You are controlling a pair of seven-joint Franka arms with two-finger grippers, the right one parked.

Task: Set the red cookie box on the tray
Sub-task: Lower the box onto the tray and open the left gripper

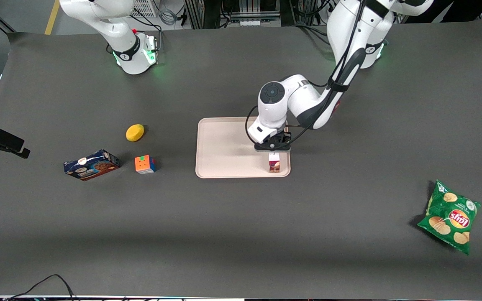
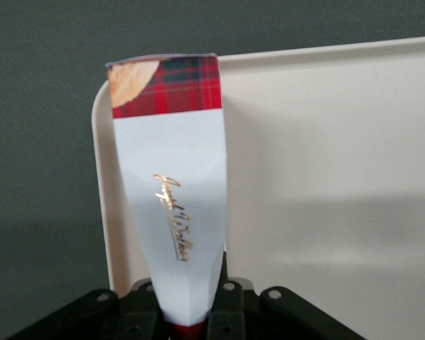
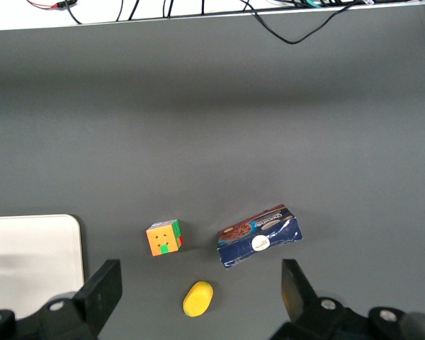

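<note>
My gripper (image 2: 188, 315) has its two black fingers (image 2: 227, 312) clamped on one end of the red cookie box (image 2: 173, 205). The box's white panel with gold script faces my camera, and its free end carries red tartan and a cookie picture. That free end hangs over a rounded corner of the pale tray (image 2: 326, 177), close to the rim, with the dark table (image 2: 42, 142) just beside it.

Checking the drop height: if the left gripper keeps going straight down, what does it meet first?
The left gripper, shut on the red cookie box, points down at the tray; the box's lower end would likely meet the tray's corner area first.
</note>
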